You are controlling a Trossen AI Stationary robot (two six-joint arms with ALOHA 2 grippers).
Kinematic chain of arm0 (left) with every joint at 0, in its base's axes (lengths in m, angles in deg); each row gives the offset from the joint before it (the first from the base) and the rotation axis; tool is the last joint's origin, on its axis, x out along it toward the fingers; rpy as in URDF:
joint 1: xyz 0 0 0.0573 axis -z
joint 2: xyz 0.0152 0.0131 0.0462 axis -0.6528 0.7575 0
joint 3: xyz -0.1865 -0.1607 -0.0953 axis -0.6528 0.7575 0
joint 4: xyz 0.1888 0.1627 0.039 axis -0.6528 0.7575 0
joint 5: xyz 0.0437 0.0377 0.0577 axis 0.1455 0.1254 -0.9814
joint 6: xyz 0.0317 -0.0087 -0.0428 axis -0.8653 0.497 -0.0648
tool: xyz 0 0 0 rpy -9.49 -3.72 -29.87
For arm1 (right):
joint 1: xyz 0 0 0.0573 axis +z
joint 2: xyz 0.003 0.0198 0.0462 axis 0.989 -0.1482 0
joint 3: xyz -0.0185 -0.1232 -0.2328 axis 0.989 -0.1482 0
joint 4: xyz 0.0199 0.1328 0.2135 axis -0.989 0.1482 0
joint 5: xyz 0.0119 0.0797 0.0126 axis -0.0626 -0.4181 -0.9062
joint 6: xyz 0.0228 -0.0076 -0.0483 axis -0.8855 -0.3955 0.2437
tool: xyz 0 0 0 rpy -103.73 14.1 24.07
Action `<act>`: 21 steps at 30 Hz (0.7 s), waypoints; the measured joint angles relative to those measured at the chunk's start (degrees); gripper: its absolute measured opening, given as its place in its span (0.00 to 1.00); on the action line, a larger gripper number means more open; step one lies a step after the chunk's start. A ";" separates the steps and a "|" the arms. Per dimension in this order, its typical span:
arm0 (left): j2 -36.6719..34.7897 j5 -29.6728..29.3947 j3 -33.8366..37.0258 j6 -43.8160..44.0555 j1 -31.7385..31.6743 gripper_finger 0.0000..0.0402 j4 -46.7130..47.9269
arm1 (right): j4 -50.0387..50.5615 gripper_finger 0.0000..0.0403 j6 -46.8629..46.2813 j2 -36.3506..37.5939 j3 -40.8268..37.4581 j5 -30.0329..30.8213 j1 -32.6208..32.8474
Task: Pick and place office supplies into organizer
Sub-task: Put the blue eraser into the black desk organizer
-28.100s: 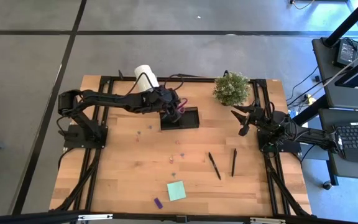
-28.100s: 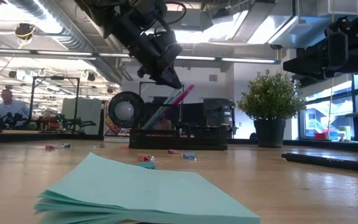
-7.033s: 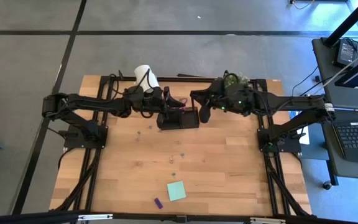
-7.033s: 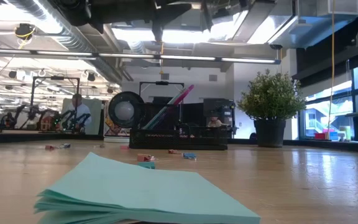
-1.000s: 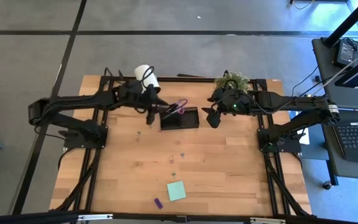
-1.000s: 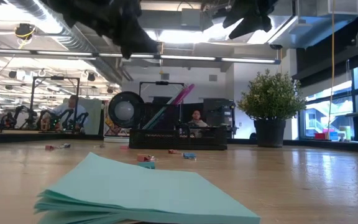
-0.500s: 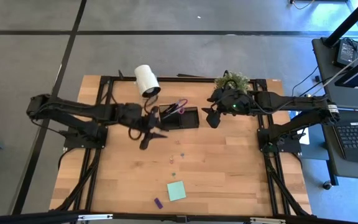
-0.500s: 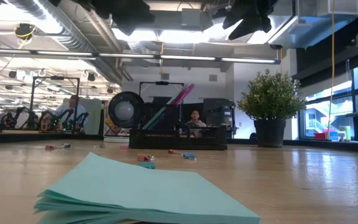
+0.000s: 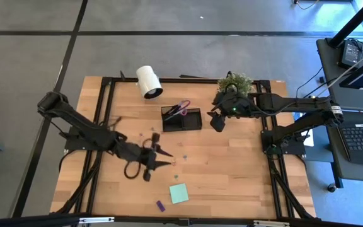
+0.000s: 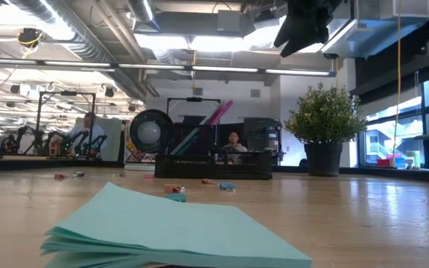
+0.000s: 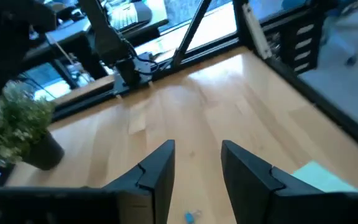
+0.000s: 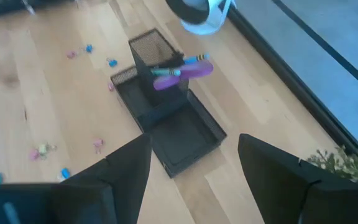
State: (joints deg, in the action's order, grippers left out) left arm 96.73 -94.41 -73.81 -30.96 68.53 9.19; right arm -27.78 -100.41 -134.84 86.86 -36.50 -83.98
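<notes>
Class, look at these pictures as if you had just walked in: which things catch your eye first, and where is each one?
The black organizer at the table's far middle stands out, with purple-handled scissors and pens sticking up from its taller section. The left gripper hangs with open fingers over the table's middle, near the mint-green sticky pad at the near edge. The right gripper waits, open, beside the organizer, in front of the small green plant.
</notes>
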 joint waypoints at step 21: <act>20.64 15.84 -25.78 2.72 9.13 0.31 36.57 | 0.58 0.61 -9.31 -0.02 -0.01 -0.02 0.00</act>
State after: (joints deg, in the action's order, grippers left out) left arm 117.37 -78.56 -99.59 -28.25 77.66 45.76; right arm -27.21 -109.72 -134.86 86.85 -36.52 -83.98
